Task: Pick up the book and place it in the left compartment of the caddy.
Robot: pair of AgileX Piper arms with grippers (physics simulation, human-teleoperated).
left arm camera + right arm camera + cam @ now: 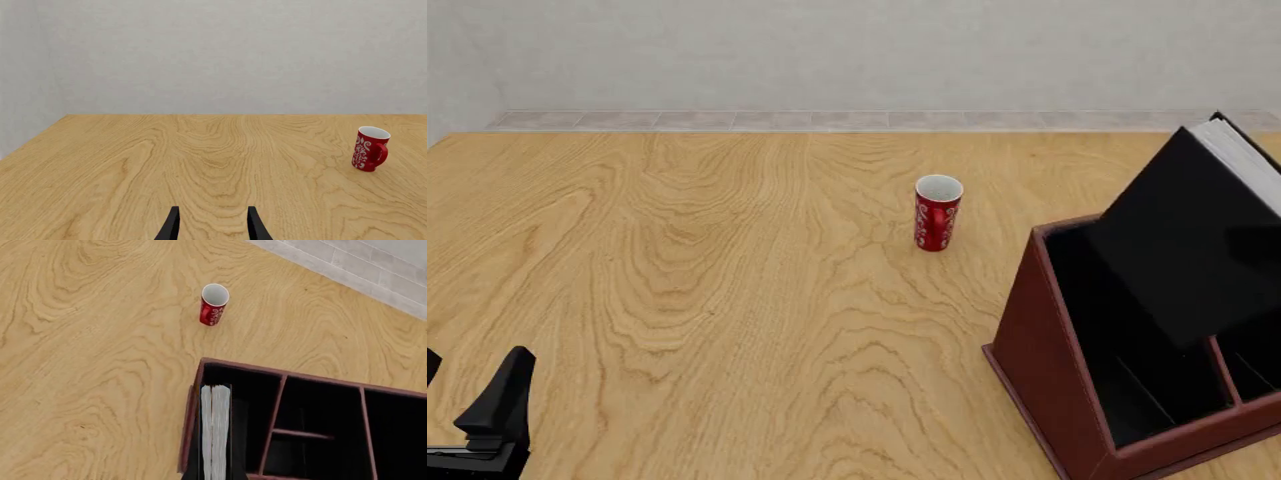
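Your book (1214, 235) was held tilted above the caddy (1054, 345), its lower end over the left compartment (1121, 380) and still in view. Its long axis ran from above that slot up toward 1 o'clock in the front view, white page edges along the upper right, top corner cut by the frame edge. From the right wrist, the page edges (215, 430) faced the camera above the same slot. The right gripper's fingertips showed at the bottom edge of that view, with the book pinched between them. The caddy's right side ran off frame. The cup (937, 212) stood upright at 10 o'clock from the caddy, well apart. Your left gripper (211, 225) showed only its fingertips, spread with nothing between, above the table (694, 280).
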